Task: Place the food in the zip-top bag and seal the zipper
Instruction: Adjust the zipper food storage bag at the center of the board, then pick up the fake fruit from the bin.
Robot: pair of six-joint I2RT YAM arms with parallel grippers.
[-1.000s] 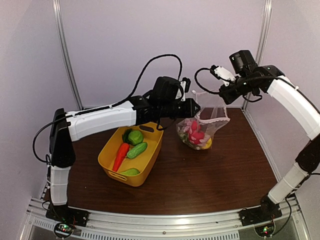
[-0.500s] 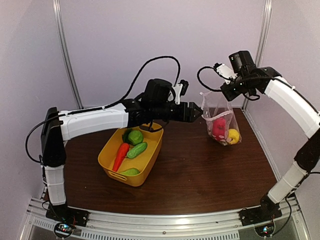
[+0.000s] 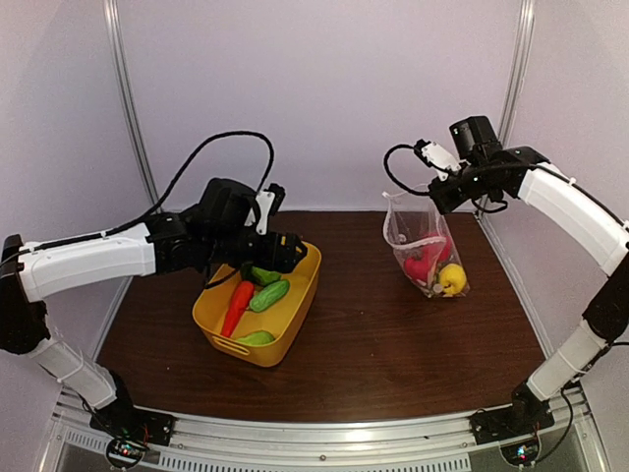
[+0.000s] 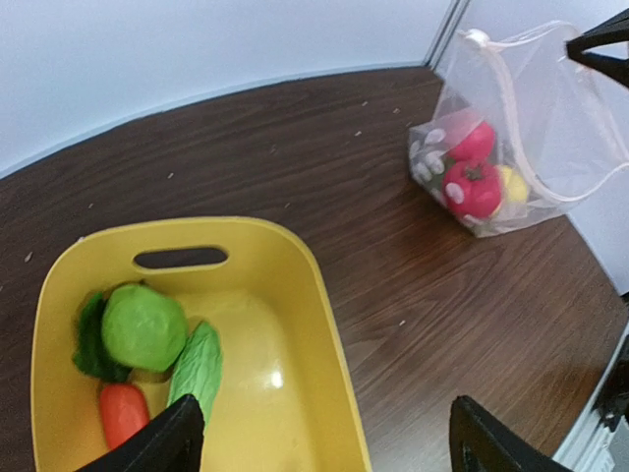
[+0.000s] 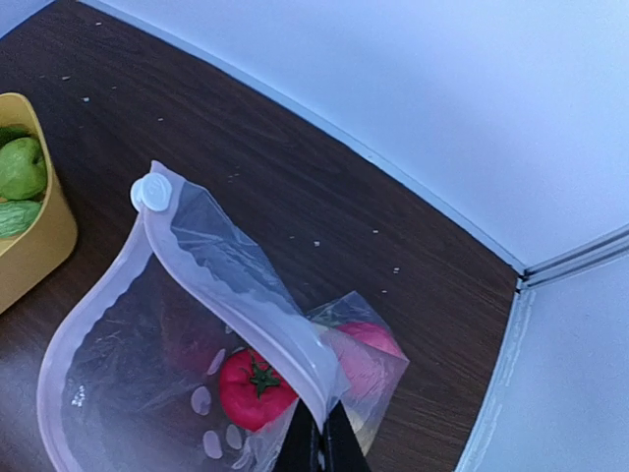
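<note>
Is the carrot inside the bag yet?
No, the carrot lies in the yellow tub, well apart from the bag.

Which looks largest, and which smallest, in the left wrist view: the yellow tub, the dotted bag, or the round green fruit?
1. yellow tub
2. dotted bag, though it lies farther from the camera
3. round green fruit

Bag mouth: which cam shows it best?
Right wrist: it looks down into the open bag mouth, most of the rim visible. Top view shows the bag side-on and small; left wrist shows it side-on at the frame's corner.
</note>
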